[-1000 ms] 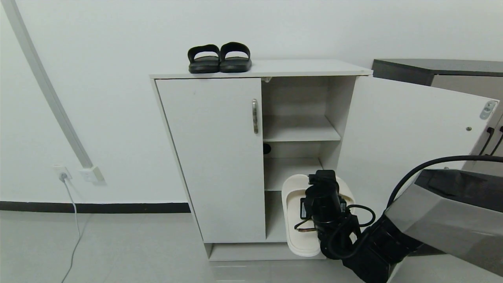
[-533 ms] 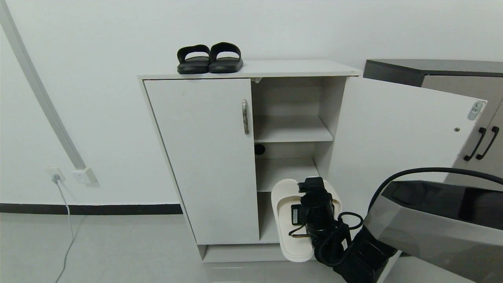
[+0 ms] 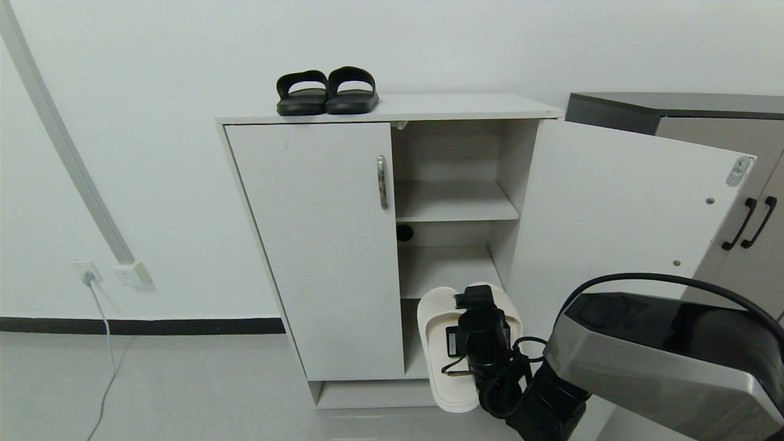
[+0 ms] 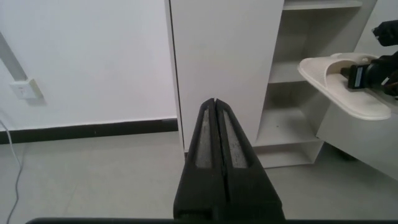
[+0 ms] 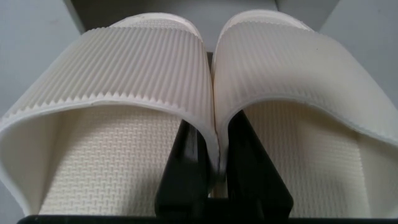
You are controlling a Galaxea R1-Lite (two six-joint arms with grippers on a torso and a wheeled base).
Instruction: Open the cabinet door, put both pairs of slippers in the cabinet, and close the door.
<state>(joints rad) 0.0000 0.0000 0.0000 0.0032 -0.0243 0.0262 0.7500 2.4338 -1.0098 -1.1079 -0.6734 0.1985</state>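
Note:
A pair of black slippers [image 3: 326,92] stands on top of the white cabinet [image 3: 318,245], above its shut left door. The right door [image 3: 612,208] is swung wide open, and two bare shelves [image 3: 453,208] show inside. My right gripper [image 5: 214,143] is shut on the pair of white slippers [image 3: 441,349], pinching their two inner strap edges together. It holds them toes toward the cabinet, in front of the lowest compartment. The white slippers [image 4: 339,81] appear tilted in the left wrist view. My left gripper [image 4: 214,112] hangs shut and empty, low over the floor, left of the cabinet opening.
A grey cabinet [image 3: 704,116] with black handles stands right of the open door. A wall socket with a cable [image 3: 92,275] and a slanted conduit sit on the wall at the left. Bare floor [image 3: 184,392] lies in front.
The head camera shifted, so the whole scene slid left. My right arm with the white slippers has sunk a little lower in front of the cabinet opening. The black slippers have not moved.

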